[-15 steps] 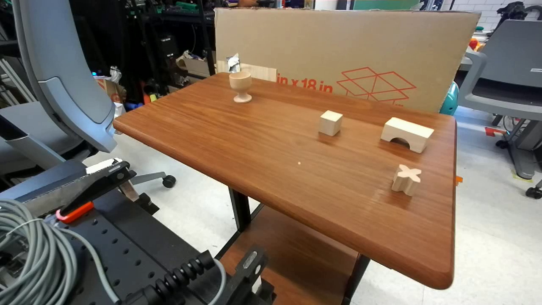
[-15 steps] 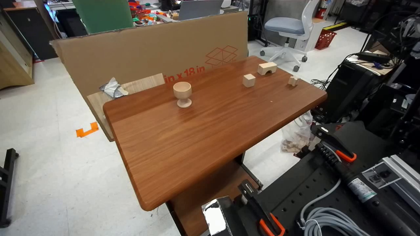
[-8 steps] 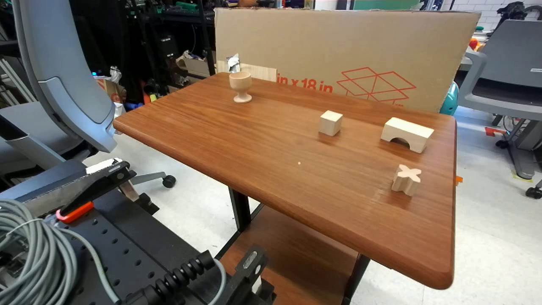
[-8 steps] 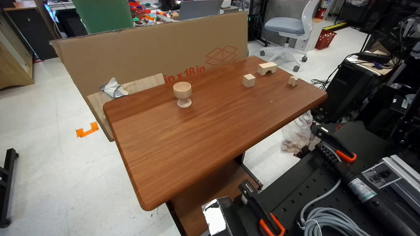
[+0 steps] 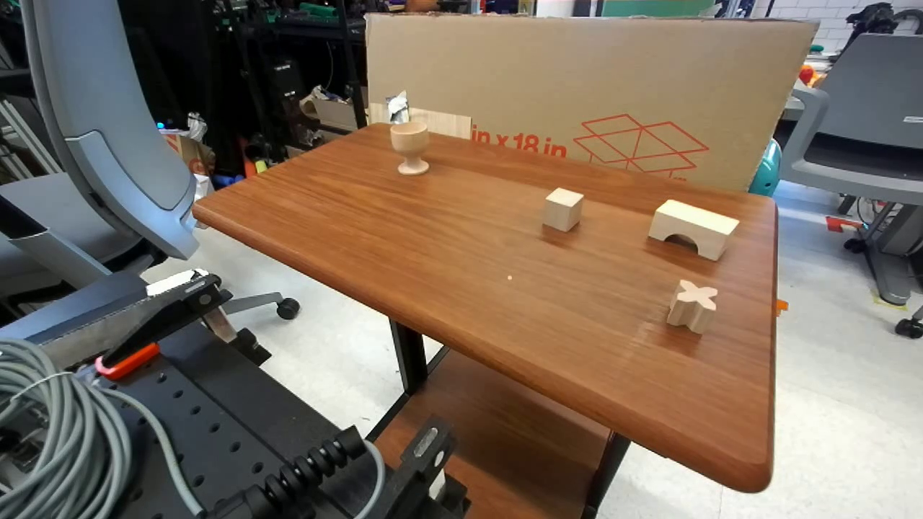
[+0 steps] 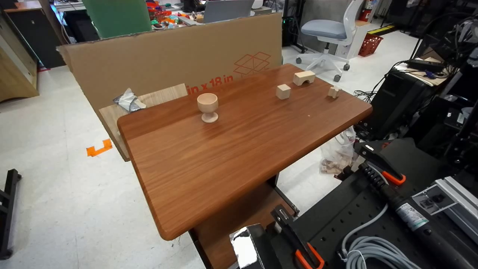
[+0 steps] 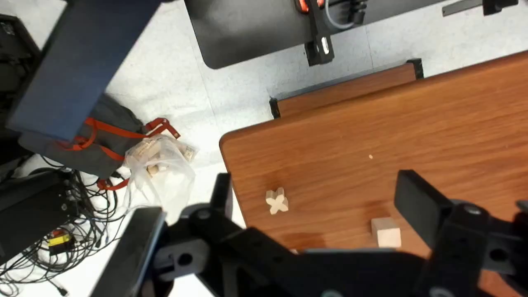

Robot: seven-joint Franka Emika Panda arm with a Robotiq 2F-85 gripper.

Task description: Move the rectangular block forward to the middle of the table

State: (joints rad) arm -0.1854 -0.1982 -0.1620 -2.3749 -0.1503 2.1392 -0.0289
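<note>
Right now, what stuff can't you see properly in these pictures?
Rectangular block: in the wrist view, hidden behind the gripper, except perhaps a sliver.
Table: cut off by the wrist view's right edge.
Pale speck on it: too small to tell what it is, in every view.
Plastic bag: in an exterior view, its cloudy plastic blurs what is inside.
</note>
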